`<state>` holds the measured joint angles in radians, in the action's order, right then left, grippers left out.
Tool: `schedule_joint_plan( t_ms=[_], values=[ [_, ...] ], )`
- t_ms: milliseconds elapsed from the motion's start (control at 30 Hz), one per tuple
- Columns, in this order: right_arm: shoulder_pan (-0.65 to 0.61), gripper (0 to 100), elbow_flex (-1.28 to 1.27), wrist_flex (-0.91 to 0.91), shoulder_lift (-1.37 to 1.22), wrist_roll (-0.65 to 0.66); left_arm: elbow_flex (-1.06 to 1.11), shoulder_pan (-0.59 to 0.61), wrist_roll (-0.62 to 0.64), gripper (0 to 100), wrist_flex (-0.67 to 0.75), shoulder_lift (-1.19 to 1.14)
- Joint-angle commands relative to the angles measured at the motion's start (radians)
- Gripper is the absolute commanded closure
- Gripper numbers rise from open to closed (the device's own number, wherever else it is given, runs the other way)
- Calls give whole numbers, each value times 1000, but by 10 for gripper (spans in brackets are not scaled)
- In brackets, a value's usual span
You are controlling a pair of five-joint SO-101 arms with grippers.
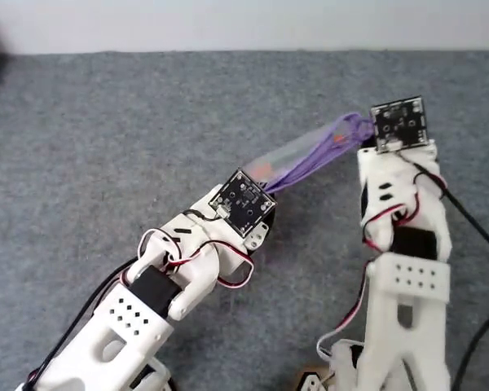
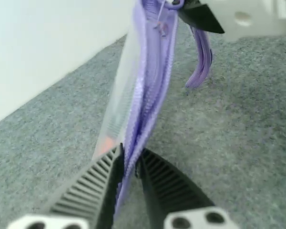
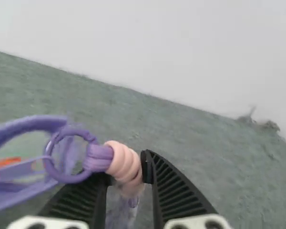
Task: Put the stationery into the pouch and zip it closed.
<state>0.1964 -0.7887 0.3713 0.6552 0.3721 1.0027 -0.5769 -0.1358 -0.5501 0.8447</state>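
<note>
With the pouch (image 1: 297, 159) taut above the worktop (image 1: 106, 147), left end effector (image 2: 128, 164) clamped on one end and right end effector (image 3: 126, 164) pinching the pull (image 3: 121, 162), closing wanted a straight draw along the zip (image 2: 152, 81) against a firm anchor

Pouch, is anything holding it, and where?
The left pincer clamps the pouch by its zipper edge; the right pincer grips the pink bead on its pull.

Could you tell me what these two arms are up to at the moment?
The arms hold a purple pouch stretched between them over the grey table. The left gripper pinches one end; the right gripper grips the pink zipper pull at the other. An orange item shows inside. Whether the zip is fully shut is unclear.
</note>
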Motion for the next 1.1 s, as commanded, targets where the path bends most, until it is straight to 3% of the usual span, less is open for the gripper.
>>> schedule_joint_plan(
  t_ms=[0,333,600,833,967,1067],
  values=[
    [111,991,57,-102,-91,12,-38,32,14,991,-29,20],
    [205,991,57,-222,-268,54,-22,29,55,991,-123,163],
    [125,991,51,-206,-174,52,-30,32,55,990,-129,166],
    [61,991,51,41,-8,23,-31,34,55,983,-130,167],
    [56,991,51,154,85,-37,-31,31,63,902,-132,167],
    [25,991,51,260,160,-40,-61,28,150,845,-184,161]
  ],
)
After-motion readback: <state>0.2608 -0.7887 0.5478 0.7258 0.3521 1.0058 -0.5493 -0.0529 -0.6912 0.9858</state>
